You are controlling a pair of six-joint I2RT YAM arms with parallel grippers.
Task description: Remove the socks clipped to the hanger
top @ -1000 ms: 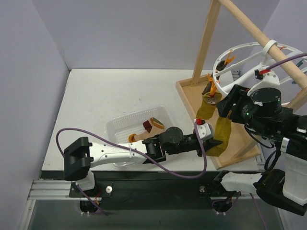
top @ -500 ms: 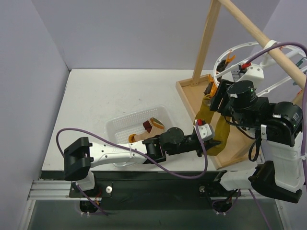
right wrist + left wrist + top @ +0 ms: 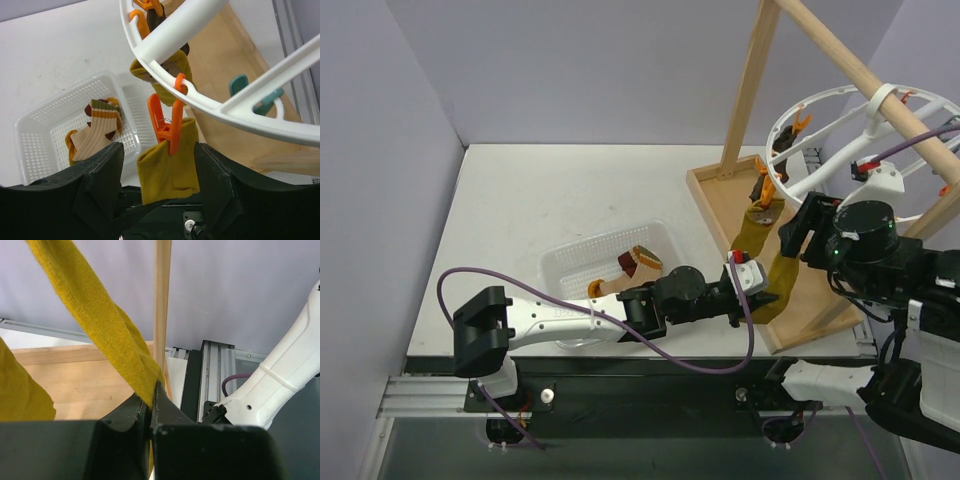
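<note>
The white round hanger (image 3: 835,100) hangs from a wooden pole. A mustard sock (image 3: 784,272) hangs from an orange clip (image 3: 165,121) on the ring (image 3: 210,102). My left gripper (image 3: 767,297) is shut on that sock's lower end; in the left wrist view the fabric (image 3: 95,315) runs taut into the closed jaws (image 3: 150,399). My right gripper (image 3: 794,240) is open, its fingers (image 3: 100,175) on either side of the sock's clipped top (image 3: 167,165), not touching. A second mustard sock (image 3: 752,230) hangs from another orange clip beside a dark one (image 3: 160,20).
A white mesh basket (image 3: 570,262) holds a striped-cuff sock (image 3: 97,130). The wooden frame's base tray (image 3: 720,205) and upright pole (image 3: 161,300) stand close to both grippers. Teal clips (image 3: 239,85) hang empty on the ring.
My right arm swung up and back toward the ring, then came down again with its fingers around the sock's top. The ring swayed. My left gripper stayed shut on the sock.
</note>
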